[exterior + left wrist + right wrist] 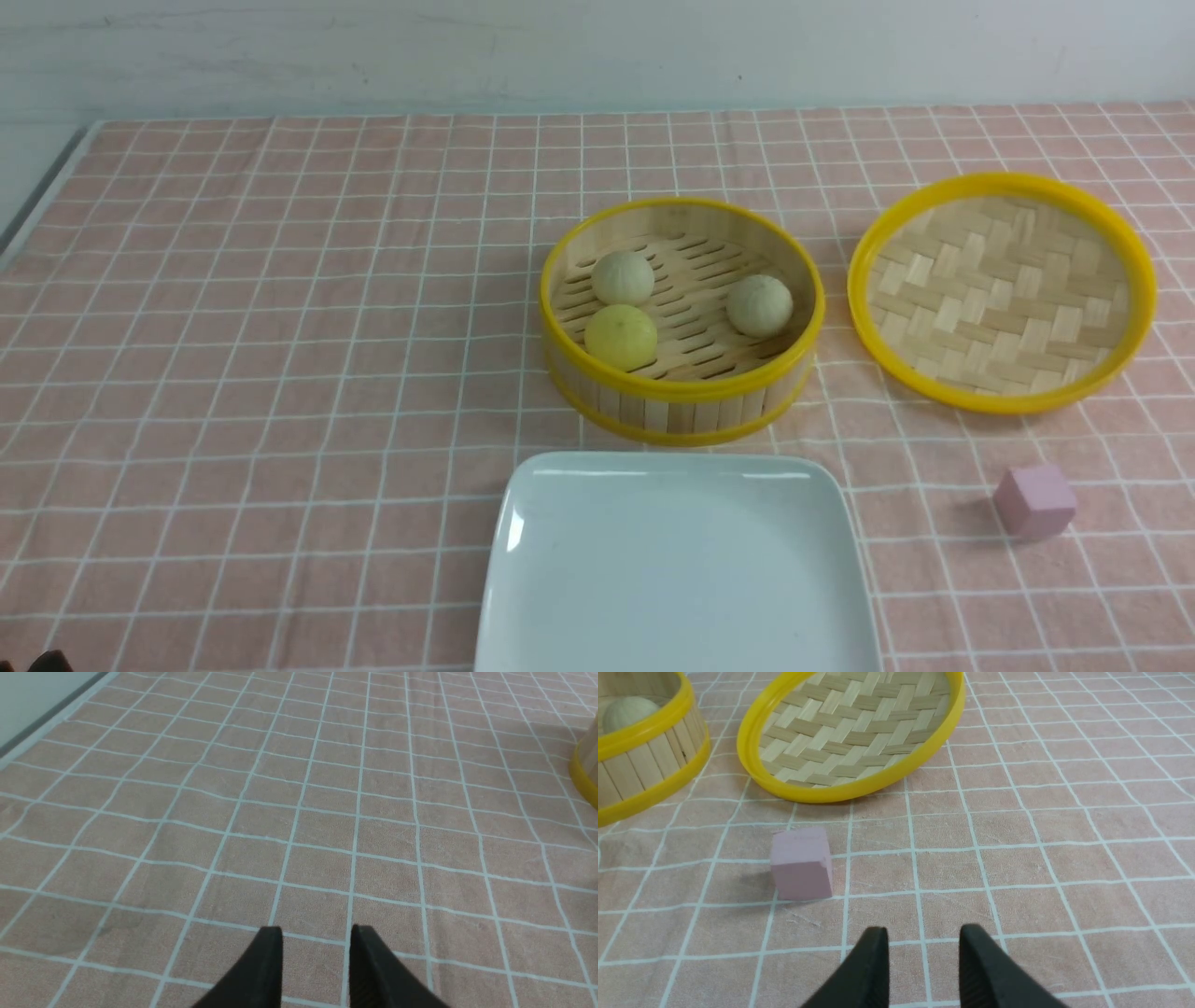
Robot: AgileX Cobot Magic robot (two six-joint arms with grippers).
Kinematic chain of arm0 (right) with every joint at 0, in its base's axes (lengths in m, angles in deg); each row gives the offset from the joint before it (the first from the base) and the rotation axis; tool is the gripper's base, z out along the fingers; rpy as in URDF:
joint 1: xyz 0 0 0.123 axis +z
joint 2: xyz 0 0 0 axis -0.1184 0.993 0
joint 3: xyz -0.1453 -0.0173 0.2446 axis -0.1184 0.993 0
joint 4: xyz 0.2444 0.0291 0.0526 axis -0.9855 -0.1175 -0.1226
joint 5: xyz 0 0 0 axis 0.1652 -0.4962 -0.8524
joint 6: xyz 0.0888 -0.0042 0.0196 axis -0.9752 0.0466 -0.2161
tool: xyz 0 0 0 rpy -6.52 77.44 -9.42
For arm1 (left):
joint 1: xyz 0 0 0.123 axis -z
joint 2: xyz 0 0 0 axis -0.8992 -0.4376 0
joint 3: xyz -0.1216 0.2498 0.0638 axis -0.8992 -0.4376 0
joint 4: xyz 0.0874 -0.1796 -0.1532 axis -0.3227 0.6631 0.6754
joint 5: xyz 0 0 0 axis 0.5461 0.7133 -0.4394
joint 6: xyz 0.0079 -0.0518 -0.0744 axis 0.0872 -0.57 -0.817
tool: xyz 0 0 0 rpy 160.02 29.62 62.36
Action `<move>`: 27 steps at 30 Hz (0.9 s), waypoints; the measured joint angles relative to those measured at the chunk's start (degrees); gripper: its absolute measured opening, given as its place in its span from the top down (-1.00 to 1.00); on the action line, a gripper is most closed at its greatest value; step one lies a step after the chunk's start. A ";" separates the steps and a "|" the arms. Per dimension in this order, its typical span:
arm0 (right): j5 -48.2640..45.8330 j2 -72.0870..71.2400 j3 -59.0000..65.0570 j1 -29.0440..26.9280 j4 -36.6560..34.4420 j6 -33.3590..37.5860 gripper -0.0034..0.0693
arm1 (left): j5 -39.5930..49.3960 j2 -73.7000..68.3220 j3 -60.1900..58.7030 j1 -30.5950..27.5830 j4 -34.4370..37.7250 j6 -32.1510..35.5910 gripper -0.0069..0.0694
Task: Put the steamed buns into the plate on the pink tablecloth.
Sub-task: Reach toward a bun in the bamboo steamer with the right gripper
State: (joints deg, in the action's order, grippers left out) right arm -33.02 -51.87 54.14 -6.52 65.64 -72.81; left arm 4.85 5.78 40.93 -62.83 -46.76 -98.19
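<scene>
Left pincer [315, 934] and right pincer [924, 933] both hover empty, jaws apart, over the pink tablecloth [280, 327]. I see all three steamed buns [623, 277] inside the bamboo steamer [681, 392]. Its woven lid [1004, 289] lies aside, presumably for access, and the plate [677, 569] sits just beside the steamer.

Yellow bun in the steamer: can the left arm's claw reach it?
Probably yes. The bamboo steamer is uncovered, its lid lies beside it, and nothing sits over the yellow bun. The left claw is open and empty, with only pink tablecloth ahead of it.
</scene>
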 joint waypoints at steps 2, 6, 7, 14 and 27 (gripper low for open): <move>0.00 0.00 0.00 0.00 0.00 0.00 0.25 | 0.00 0.00 0.00 0.00 0.00 0.00 0.20; 0.00 0.00 0.00 0.00 0.00 0.00 0.25 | 0.00 0.00 0.00 0.00 0.00 0.00 0.19; 0.00 0.00 0.00 0.00 0.00 0.00 0.25 | 0.00 0.00 0.00 0.00 0.00 0.00 0.19; 0.00 0.00 0.00 0.00 -0.22 -0.21 0.25 | 0.00 0.00 0.00 0.00 0.61 -0.61 0.19; 1.94 0.00 0.46 0.00 -29.25 -22.85 0.25 | -2.05 0.00 -0.12 0.00 36.65 -27.59 0.19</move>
State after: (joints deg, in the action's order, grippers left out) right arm -31.09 -51.87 54.61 -6.52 36.39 -95.66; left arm 2.80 5.78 40.80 -62.83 -10.11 -125.78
